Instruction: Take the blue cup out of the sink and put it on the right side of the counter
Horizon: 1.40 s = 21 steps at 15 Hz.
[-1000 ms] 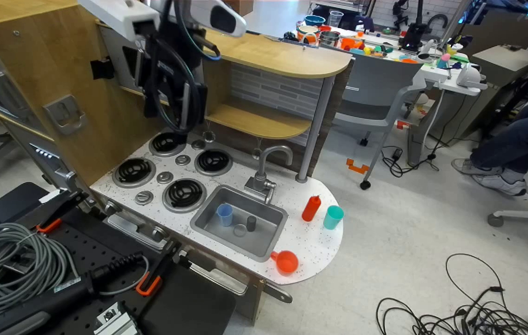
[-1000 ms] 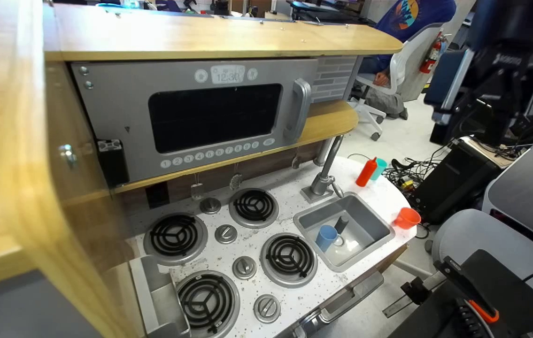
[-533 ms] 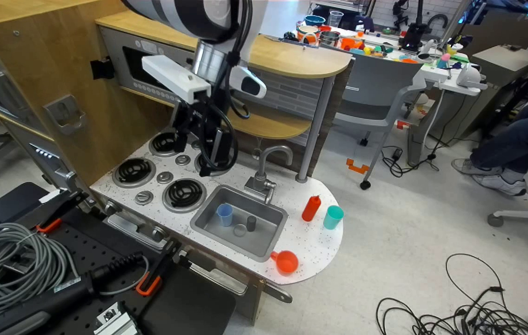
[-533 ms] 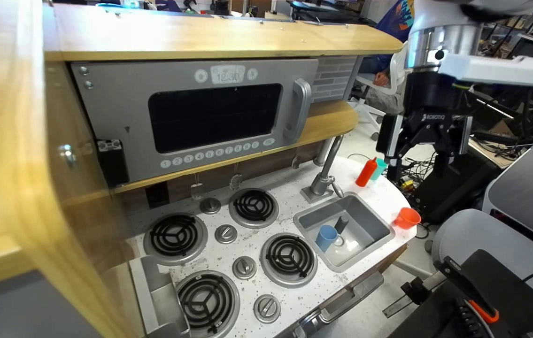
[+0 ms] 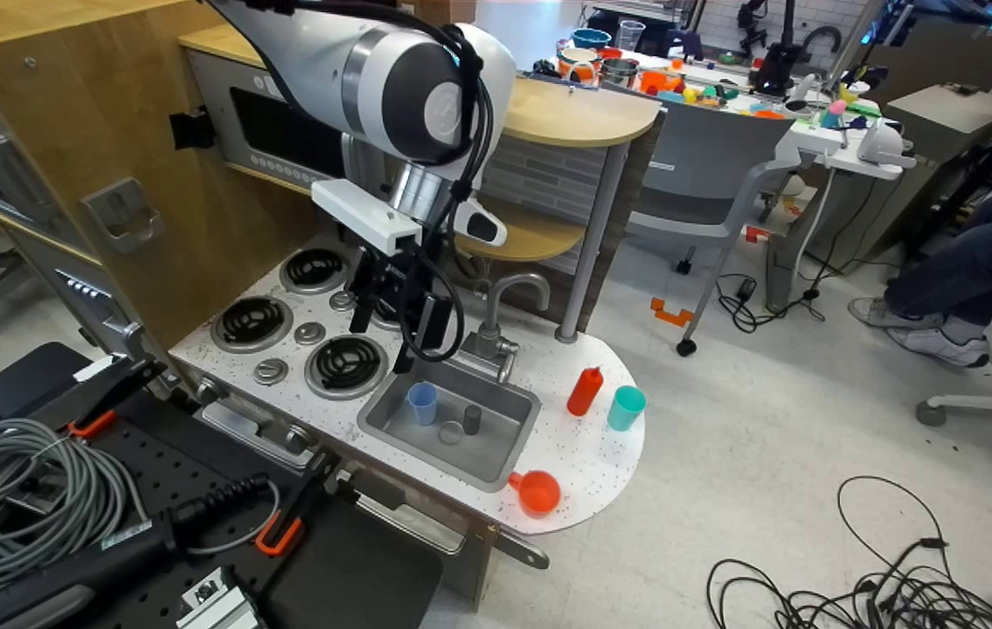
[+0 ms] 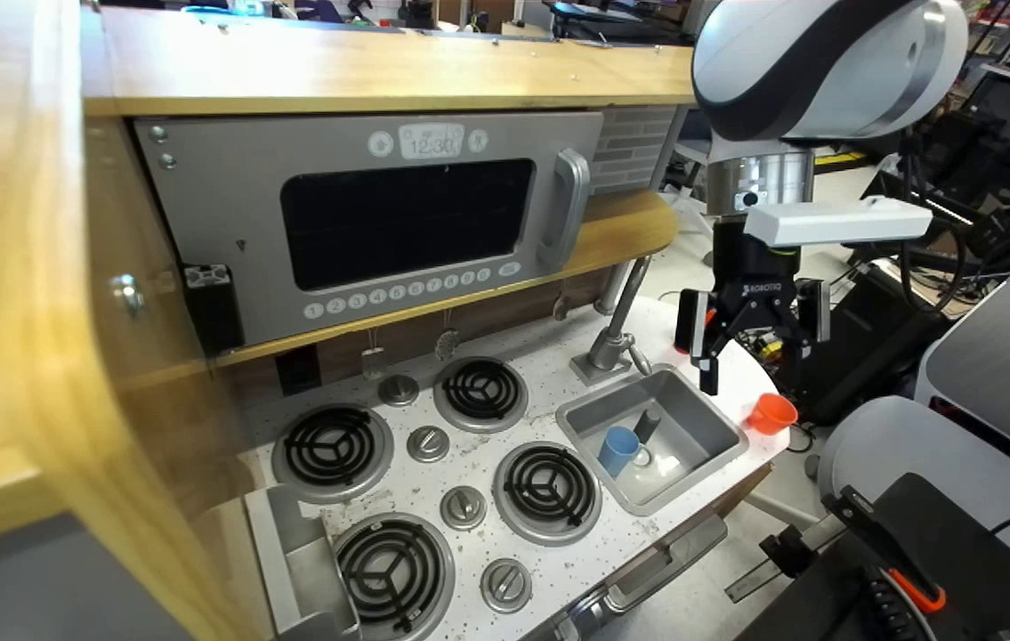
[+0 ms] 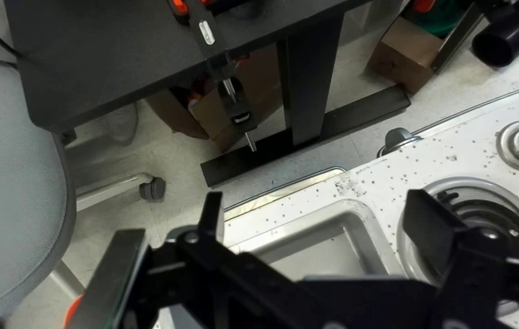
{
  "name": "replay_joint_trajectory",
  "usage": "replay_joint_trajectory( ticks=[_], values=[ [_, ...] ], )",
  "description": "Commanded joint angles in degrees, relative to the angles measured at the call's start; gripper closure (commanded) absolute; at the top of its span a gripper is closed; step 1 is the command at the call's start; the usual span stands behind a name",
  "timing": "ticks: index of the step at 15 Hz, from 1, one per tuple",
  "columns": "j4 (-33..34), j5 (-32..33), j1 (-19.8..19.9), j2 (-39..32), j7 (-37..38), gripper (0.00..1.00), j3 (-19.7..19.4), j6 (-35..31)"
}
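Note:
The blue cup (image 5: 422, 404) stands in the grey sink (image 5: 480, 452) in both exterior views, near the stove side, with its handle showing (image 6: 618, 450). My gripper (image 5: 382, 342) is open and empty, above the counter beside the sink's back edge. It also shows open in an exterior view (image 6: 751, 372), higher than the cup and apart from it. In the wrist view the gripper (image 7: 315, 201) has its fingers wide apart, with a sink corner between them. The cup does not show in the wrist view. The counter's right side (image 5: 579, 476) is white and speckled.
A faucet (image 5: 491, 330) rises behind the sink. A small dark cylinder (image 5: 472, 419) is in the sink. A red bottle (image 5: 585, 391), teal cup (image 5: 627, 408) and orange-red mug (image 5: 539, 494) stand on the right counter. Burners (image 5: 347, 362) lie left; a shelf (image 5: 539, 236) overhangs behind.
The arm has come down from high by the microwave to above the counter near the sink, its gripper staying open. The blue cup and the other objects have not moved.

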<state>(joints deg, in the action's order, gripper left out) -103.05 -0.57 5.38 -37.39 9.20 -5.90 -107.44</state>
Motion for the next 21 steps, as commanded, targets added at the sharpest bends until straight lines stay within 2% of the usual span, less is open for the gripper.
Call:
replay_joint_trajectory(
  ticks=[1,6,15,18,21],
  values=[
    [1.8,2.8,-1.5,-2.8,3.4,0.00,-1.7,-2.4],
    [0.0,8.0,-1.6,-5.0,6.2,0.00,-4.1,-19.6],
    [-3.5,6.3,-2.9,-11.2,9.9,0.00,-6.2,-44.1],
    [-4.7,5.7,-3.3,-11.7,8.3,0.00,-5.8,-48.4],
    [-5.1,4.0,-0.6,-10.6,2.7,0.00,-2.0,-44.4]
  ],
)
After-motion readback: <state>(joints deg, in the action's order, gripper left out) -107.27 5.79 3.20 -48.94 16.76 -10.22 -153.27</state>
